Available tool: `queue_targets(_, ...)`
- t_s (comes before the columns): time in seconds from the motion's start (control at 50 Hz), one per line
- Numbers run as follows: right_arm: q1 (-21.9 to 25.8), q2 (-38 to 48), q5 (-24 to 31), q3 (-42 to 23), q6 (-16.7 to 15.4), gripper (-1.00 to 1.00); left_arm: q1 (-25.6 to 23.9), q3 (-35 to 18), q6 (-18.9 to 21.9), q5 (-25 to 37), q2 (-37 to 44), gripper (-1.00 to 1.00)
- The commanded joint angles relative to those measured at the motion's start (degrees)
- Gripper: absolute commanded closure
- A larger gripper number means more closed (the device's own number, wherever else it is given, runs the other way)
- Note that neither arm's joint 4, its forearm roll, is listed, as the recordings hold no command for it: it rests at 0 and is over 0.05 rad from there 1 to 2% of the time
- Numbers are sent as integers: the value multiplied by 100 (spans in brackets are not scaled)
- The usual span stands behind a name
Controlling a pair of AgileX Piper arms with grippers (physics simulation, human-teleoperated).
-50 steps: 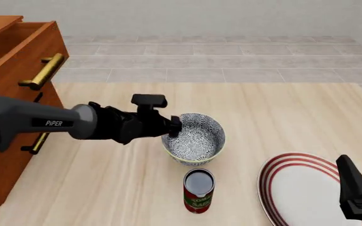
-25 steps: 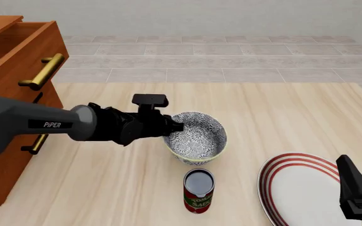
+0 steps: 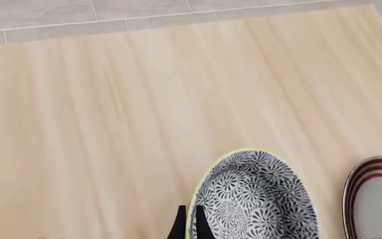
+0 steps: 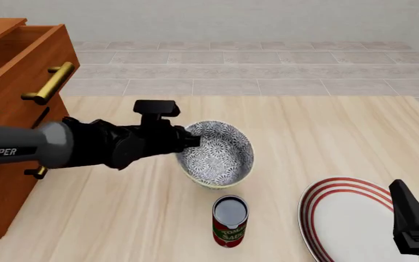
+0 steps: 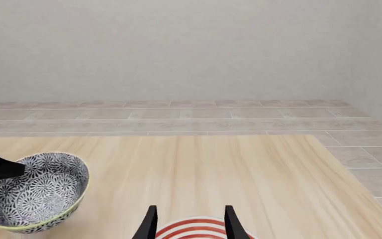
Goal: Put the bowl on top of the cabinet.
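Blue-grey floral bowl (image 4: 220, 155), cream rim

The left gripper (image 4: 192, 141) fingertips are mostly lost against the bowl (image 4: 215, 154) rim in the front view; the left wrist view cuts them off at its edge. The right gripper (image 5: 187, 221) is cropped in both views showing it. The plate (image 4: 351, 221) beneath its fingers and the cabinet (image 4: 13, 65) run out of frame.
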Motion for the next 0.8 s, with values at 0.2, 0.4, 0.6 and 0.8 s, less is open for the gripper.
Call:
queue_targets(0.2, -1, 1, 0, 0, 0, -100, 123, 195, 114, 233, -836, 100)
queue_targets(0.4, 0, -1, 1, 0, -1, -100, 116, 257, 156, 386, -1225, 100)
queue_targets(0.6, -1, -1, 0, 0, 0, -100, 92, 280, 233, 603, -1666, 100)
queue_targets(0.8, 2, 2, -1, 0, -1, -100, 106, 312, 285, 818, -2100, 100)
